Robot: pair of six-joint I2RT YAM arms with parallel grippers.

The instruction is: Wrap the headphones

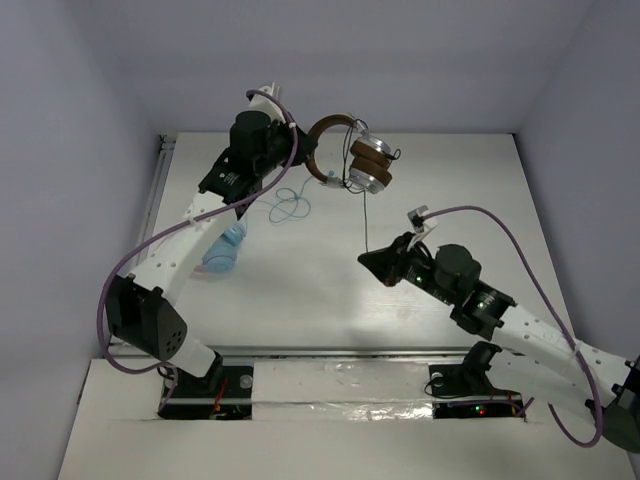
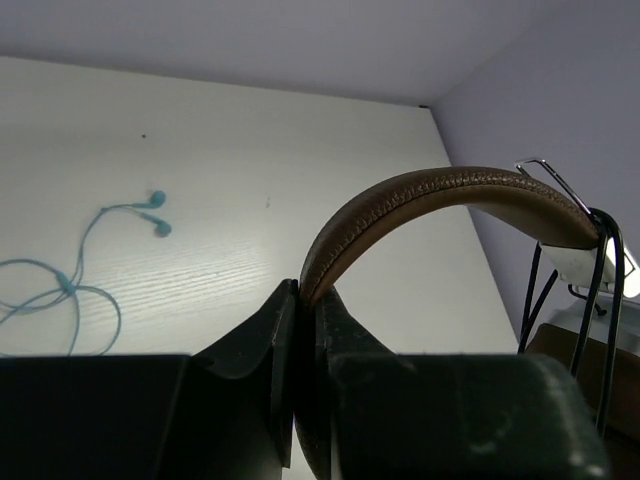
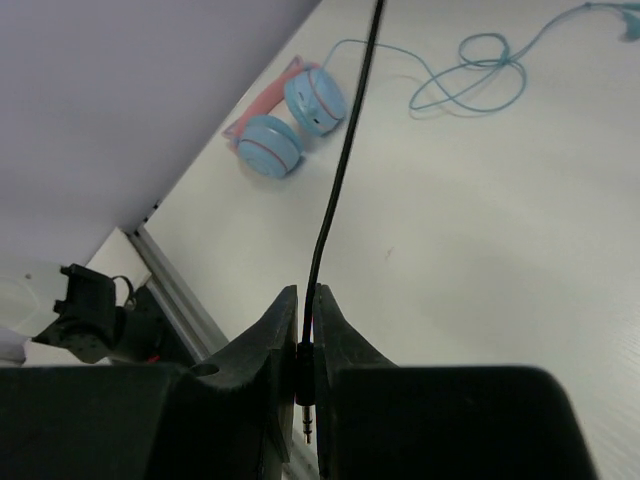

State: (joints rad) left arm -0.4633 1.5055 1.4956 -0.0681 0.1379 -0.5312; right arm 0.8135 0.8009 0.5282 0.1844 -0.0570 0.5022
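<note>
The headphones [image 1: 368,160] have a brown headband, brown ear pads and silver earcups, and hang in the air at the back centre of the table. My left gripper [image 1: 303,157] is shut on the brown headband [image 2: 420,195], which rises out of its jaws in the left wrist view. Black cable is looped round the earcups [image 2: 600,290]. A thin black cable [image 1: 367,222] runs down to my right gripper [image 1: 368,260]. It is shut on the cable's plug end [image 3: 309,360], with the metal jack tip showing below the jaws.
Pink-and-blue headphones [image 1: 224,250] lie on the table at the left and show in the right wrist view [image 3: 290,118]. Light-blue earbuds [image 1: 290,207] lie coiled beside them, seen also in both wrist views [image 2: 75,290] [image 3: 470,85]. A rail [image 1: 152,190] edges the table's left side.
</note>
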